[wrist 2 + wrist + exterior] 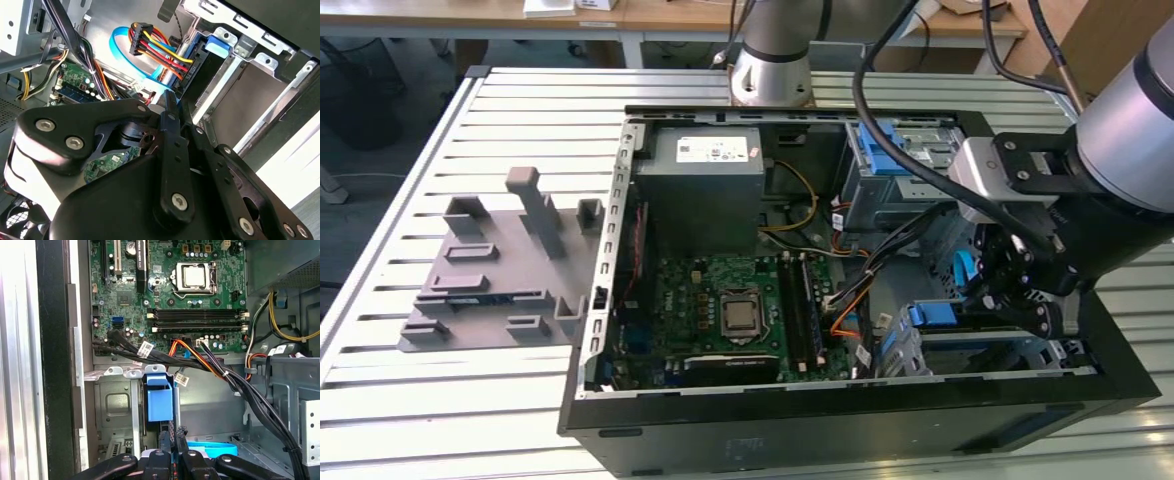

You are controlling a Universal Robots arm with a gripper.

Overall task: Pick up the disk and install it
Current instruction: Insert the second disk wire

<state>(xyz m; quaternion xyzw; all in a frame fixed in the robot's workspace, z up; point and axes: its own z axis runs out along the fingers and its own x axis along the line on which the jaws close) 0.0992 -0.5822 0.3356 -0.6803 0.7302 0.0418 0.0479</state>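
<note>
The disk stands on edge in the lower metal bay of the open computer case (607, 300). In the first wrist view its blue plastic bracket (160, 396) and a dark strip of its edge show. In the second wrist view the disk (202, 70) appears as a dark slab with a blue tab, set between silver bay walls. In the exterior view the blue tab (934, 315) sits low at the exterior view's right. My gripper (174, 439) is inside the case, shut, its fingertips (170, 102) close together and right at the disk's near edge. Whether they touch the disk is unclear.
A grey power supply box (707, 165) and the green motherboard (734, 300) lie to the exterior view's left of the bay. Black and orange cable bundles (200, 357) and a light blue cable (127, 50) run close to my fingers. Another blue-latched cage (897, 150) stands behind. A grey fixture (494, 270) rests on the slatted table.
</note>
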